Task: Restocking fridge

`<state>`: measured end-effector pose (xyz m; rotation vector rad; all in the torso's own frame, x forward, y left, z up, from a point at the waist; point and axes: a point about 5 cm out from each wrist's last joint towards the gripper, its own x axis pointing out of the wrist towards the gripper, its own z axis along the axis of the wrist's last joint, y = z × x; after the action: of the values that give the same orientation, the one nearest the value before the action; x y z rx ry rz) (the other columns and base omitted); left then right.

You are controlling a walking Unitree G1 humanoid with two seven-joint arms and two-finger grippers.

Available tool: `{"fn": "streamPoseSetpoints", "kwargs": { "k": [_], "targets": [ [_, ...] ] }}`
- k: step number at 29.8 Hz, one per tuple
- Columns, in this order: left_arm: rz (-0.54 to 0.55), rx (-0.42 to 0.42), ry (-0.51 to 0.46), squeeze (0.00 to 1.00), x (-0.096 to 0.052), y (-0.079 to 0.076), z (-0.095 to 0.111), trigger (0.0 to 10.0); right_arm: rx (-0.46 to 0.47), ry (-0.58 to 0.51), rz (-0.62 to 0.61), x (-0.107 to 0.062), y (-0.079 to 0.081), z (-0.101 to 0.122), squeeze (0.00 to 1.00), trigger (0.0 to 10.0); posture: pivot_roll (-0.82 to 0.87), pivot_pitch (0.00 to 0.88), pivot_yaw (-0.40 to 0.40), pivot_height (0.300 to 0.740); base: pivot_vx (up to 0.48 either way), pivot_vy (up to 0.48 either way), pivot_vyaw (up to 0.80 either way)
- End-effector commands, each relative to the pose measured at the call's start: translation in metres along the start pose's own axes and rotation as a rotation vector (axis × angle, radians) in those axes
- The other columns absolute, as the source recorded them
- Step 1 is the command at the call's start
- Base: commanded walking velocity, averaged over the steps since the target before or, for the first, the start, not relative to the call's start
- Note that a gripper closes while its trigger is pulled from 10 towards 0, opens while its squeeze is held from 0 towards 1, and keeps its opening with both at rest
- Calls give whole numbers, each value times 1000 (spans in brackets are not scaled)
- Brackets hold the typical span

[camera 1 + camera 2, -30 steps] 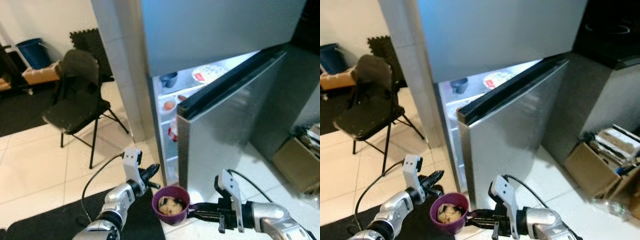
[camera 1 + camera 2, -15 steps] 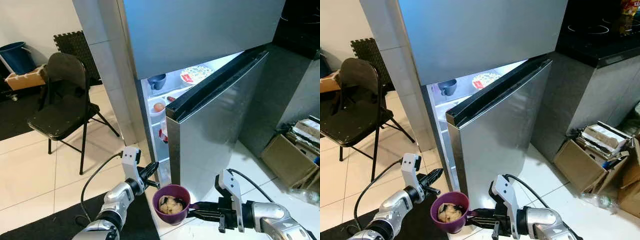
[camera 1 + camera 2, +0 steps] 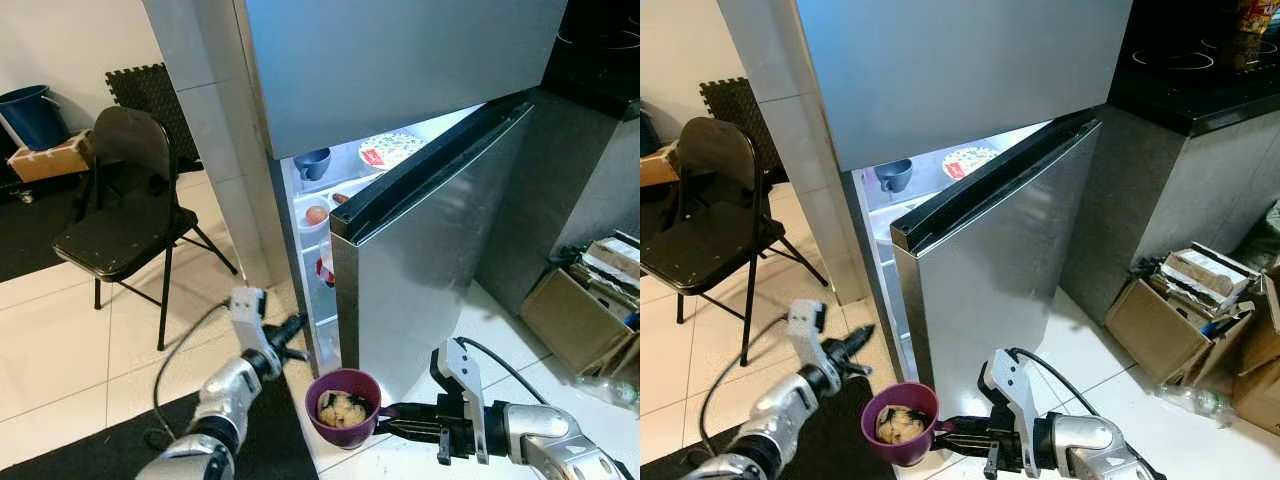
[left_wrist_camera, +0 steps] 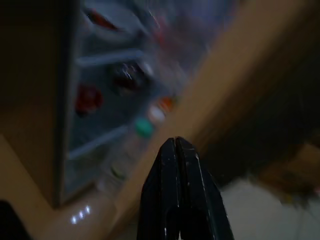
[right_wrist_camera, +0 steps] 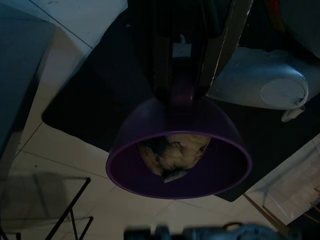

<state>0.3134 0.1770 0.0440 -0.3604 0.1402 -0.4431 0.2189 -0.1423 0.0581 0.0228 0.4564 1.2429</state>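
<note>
A black folding chair [image 3: 130,200] stands on the tiled floor at far left. Nearer, the left gripper [image 3: 292,332] has its fingers pressed together and points at the gap of the open fridge [image 3: 400,190], just beside the door edge. Right of it, low and near, a purple bowl [image 3: 343,408] of pale food hangs in the air, in front of the fridge door [image 3: 430,250]. The right gripper [image 3: 400,425] clamps the bowl's handle from the right. A cardboard box [image 3: 575,315] sits at far right.
</note>
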Motion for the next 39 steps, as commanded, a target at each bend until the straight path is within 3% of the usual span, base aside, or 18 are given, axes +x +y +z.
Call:
{"fn": "streamPoseSetpoints", "kwargs": {
  "k": [1, 4, 8, 18, 29, 34, 37, 39],
  "targets": [
    [15, 32, -102, 0, 2, 10, 28, 10000, 8, -27, -2, -1, -2, 4, 0, 10000, -93, 0, 43, 740, 0, 0, 0],
    [-21, 52, -189, 0, 10, 9, 53, 10000, 16, -15, -12, -3, -3, 2, 0, 10000, -96, 0, 43, 740, 0, 0, -729],
    [-73, 93, -242, 0, 19, 2, 70, 10000, 27, -6, -17, -5, -4, -1, 0, 10000, -98, 0, 43, 740, 0, 0, -791],
    [-175, 134, -306, 0, 31, -17, 85, 10000, 23, -8, -26, -7, -5, 0, 0, 10000, -97, 0, 39, 740, 0, 0, -788],
    [-309, 103, -252, 0, 36, -38, 65, 10000, 23, -1, -31, -8, -6, 0, 0, 10000, -93, 0, 38, 740, 0, 0, -784],
    [-445, 64, -204, 0, 39, -61, 47, 10000, 26, -11, -36, -8, -6, 0, 0, 10000, -92, 0, 38, 740, 0, 0, -100],
    [-473, 56, -193, 0, 40, -66, 44, 10000, 25, -10, -36, -8, -7, 0, 0, 10000, -92, 0, 39, 740, 0, 0, 0],
    [-558, 28, -171, 0, 39, -80, 35, 10000, 28, -12, -37, -8, -7, 0, 0, 10000, -89, 0, 39, 740, 0, 0, 0]
  ]
}}
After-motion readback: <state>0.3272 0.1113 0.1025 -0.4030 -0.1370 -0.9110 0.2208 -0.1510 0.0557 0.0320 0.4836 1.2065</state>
